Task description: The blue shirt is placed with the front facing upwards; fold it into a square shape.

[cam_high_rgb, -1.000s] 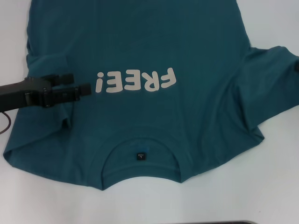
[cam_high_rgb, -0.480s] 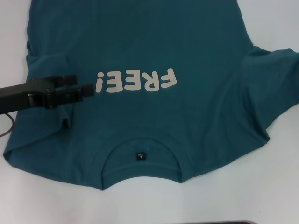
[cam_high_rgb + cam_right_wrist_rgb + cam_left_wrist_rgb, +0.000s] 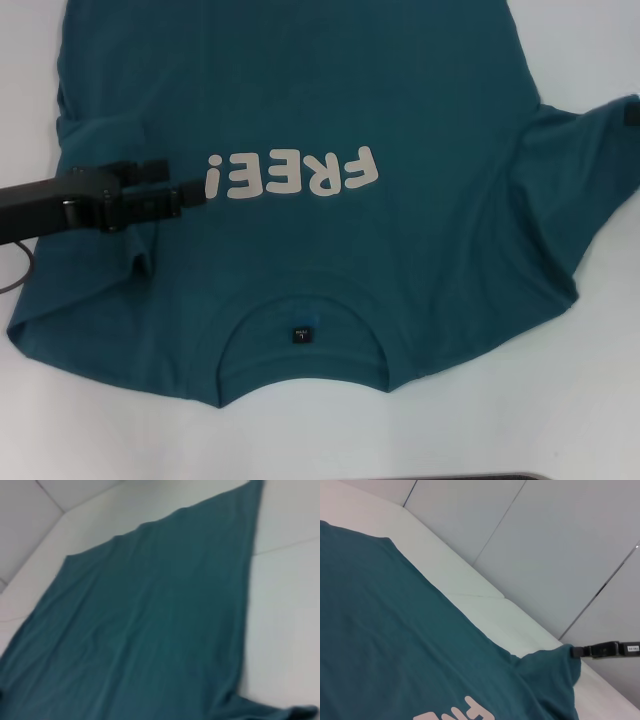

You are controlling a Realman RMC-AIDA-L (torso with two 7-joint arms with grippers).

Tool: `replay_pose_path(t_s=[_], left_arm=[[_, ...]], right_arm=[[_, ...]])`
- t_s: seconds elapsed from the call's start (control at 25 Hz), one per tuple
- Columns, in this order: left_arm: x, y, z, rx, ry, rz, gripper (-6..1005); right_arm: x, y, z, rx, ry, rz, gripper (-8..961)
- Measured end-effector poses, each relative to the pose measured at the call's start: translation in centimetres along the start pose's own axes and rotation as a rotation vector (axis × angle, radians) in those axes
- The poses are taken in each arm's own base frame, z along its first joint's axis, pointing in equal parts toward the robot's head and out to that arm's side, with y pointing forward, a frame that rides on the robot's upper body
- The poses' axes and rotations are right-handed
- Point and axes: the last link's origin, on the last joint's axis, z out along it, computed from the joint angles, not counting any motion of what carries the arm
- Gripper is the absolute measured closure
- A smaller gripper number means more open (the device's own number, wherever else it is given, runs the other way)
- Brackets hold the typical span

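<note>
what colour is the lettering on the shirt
Off-white lettering on the teal-blue shirt, clearest in the head view.

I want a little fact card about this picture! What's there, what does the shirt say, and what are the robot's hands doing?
thing: blue shirt, lying flat, front up
print: off-white "FREE!" on the chest
neck label: small dark tag inside the collar
table: white table
left gripper: over the shirt, beside the print's exclamation mark
right gripper: at the sleeve end, which is raised off the table
folded: only one sleeve so far
</note>
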Motion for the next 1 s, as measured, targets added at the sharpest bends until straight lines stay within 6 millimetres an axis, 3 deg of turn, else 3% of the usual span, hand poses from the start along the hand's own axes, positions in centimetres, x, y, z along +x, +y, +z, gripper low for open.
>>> replay_pose_path(t_s=[0.44,1.0], left_arm=[[0.0,0.0,0.1,0.001,-0.002,0.002,92],[0.2,-0.1,0.1,0.005,-0.001,0.005,92]], right_arm=[[-1.7,3.3,2.1,-0.144,-0.017,-0.049,837],[-1.7,6.8,6.0,-0.238,0.012,-0.105,804]])
